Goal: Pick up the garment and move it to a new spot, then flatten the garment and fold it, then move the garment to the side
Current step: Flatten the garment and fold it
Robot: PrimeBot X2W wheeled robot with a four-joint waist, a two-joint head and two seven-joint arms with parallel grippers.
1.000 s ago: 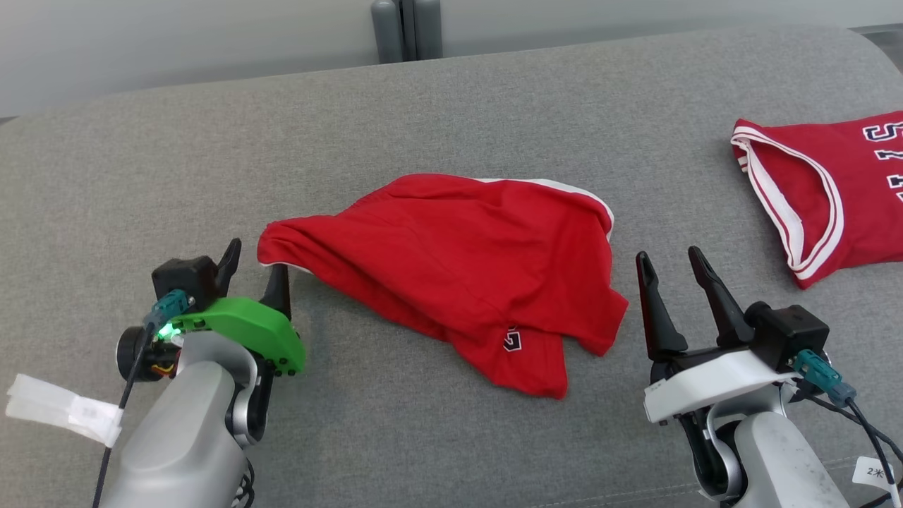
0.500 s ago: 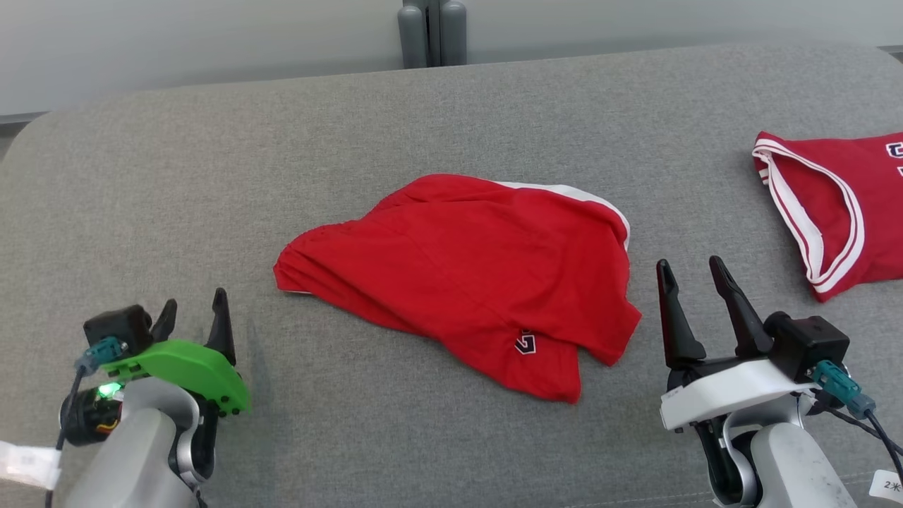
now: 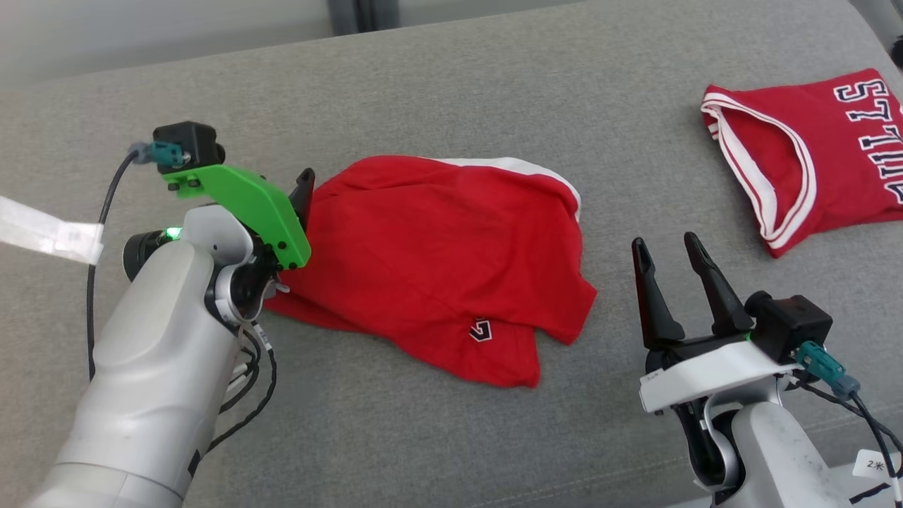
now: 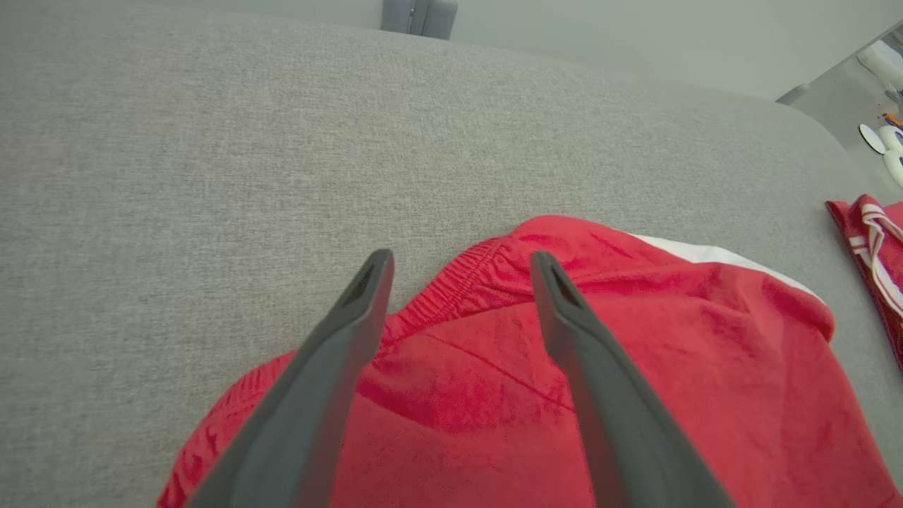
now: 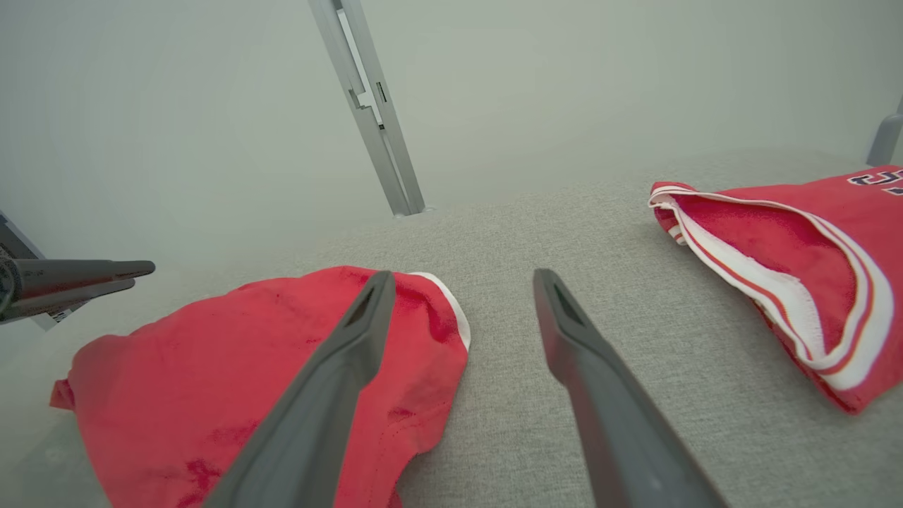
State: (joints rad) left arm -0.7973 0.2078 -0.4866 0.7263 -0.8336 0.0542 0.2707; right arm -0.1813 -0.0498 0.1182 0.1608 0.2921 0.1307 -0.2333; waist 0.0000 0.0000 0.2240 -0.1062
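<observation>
The garment point(image 3: 437, 261) is a pair of red shorts with white trim, lying rumpled in the middle of the grey padded surface point(image 3: 451, 85). My left gripper point(image 3: 300, 201) hovers over its left, elastic-waist edge. In the left wrist view this gripper point(image 4: 460, 259) is open, its fingers straddling the waistband of the garment point(image 4: 635, 367) with nothing held. My right gripper point(image 3: 664, 241) stands open just right of the shorts, clear of the cloth. In the right wrist view the right gripper point(image 5: 462, 276) is open and the garment point(image 5: 211, 367) lies to its left.
A red jersey point(image 3: 804, 155) with white trim and lettering lies at the far right of the surface, also seen as the jersey point(image 5: 790, 268) in the right wrist view. A grey post point(image 3: 360, 14) stands behind the back edge. Bare grey surface surrounds the shorts.
The head camera has shifted. My left arm has swung in from the lower left to above the shorts' left edge, its jaws wider than a second ago. The right gripper has stayed put.
</observation>
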